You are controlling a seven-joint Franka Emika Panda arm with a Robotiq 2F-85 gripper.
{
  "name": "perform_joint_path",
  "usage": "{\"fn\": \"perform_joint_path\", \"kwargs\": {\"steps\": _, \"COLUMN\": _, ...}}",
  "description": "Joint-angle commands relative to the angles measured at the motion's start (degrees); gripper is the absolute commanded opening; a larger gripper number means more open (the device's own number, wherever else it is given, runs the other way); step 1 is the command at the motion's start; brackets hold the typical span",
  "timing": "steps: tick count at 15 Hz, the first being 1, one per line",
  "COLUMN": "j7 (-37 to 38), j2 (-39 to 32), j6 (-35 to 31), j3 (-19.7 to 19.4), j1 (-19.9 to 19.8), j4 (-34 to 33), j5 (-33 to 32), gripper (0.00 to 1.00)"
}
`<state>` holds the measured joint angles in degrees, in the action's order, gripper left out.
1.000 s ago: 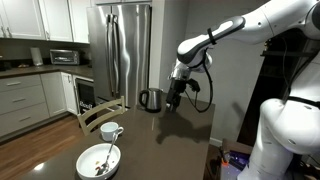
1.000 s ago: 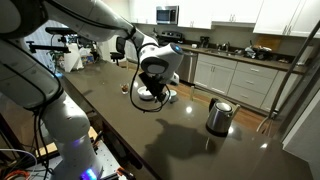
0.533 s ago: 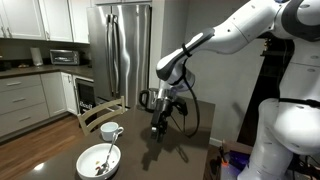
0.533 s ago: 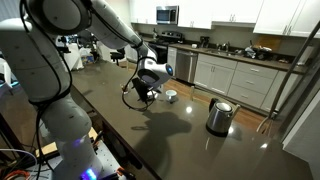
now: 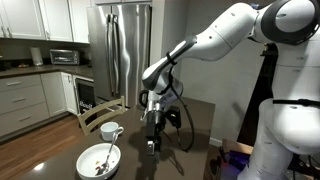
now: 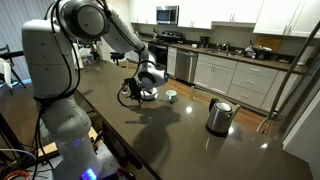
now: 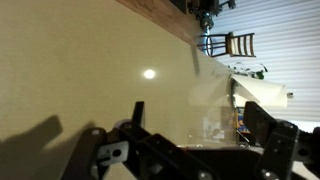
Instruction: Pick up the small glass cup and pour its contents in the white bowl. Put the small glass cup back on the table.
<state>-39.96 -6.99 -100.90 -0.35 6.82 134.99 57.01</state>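
Gripper (image 5: 152, 142): pointing more sideways than down, low over the table (image 5: 140, 168); fingers spread wide in the wrist view (image 7: 190, 140).
Cup (image 5: 111, 131): upright on the table, near the gripper but apart from it.
Bowl (image 5: 99, 160): on the table just beside the cup, on the camera's side; dark bits inside.
Kettle (image 6: 219, 116): standing on the table, well apart from the gripper.
Chair (image 5: 100, 114): at the table edge, behind the cup.
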Motion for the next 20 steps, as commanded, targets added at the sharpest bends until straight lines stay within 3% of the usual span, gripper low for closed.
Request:
{"fn": "perform_joint_path", "kwargs": {"steps": 1, "j7": 0.16, "j2": 0.20, "j6": 0.27, "j3": 1.52, "j1": -1.51, "j4": -0.41, "j5": -1.79, "gripper": 1.00}}
{"fn": "perform_joint_path", "kwargs": {"steps": 3, "j7": 0.16, "j2": 0.71, "j6": 0.35, "j3": 1.55, "j1": -1.52, "j4": -0.64, "j5": -2.84, "gripper": 1.00}}
{"fn": "perform_joint_path", "kwargs": {"steps": 6, "j7": 7.39, "j2": 0.83, "j6": 0.44, "j3": 1.52, "j1": -1.64, "j4": 1.00, "j5": 0.88, "gripper": 1.00}}
{"fn": "perform_joint_path", "kwargs": {"steps": 11, "j7": 13.38, "j2": 1.68, "j6": 3.22, "j3": 1.66, "j1": -2.21, "j4": 4.69, "j5": 10.57, "gripper": 1.00}}
{"fn": "perform_joint_path", "kwargs": {"steps": 12, "j7": 14.61, "j2": 2.61, "j6": 4.53, "j3": 2.22, "j1": -1.51, "j4": 4.90, "j5": 9.06, "gripper": 1.00}}
{"fn": "perform_joint_path", "kwargs": {"steps": 13, "j7": 11.34, "j2": 0.42, "j6": 2.64, "j3": 1.71, "j1": -1.89, "j4": 3.37, "j5": 7.82, "gripper": 1.00}}
{"fn": "perform_joint_path", "kwargs": {"steps": 16, "j7": 12.89, "j2": 0.90, "j6": 3.65, "j3": 2.55, "j1": -1.57, "j4": 3.80, "j5": 7.86, "gripper": 1.00}}
{"fn": "perform_joint_path", "kwargs": {"steps": 20, "j7": 21.14, "j2": -0.33, "j6": -1.44, "j3": 2.42, "j1": -1.61, "j4": 4.87, "j5": 16.48, "gripper": 1.00}}
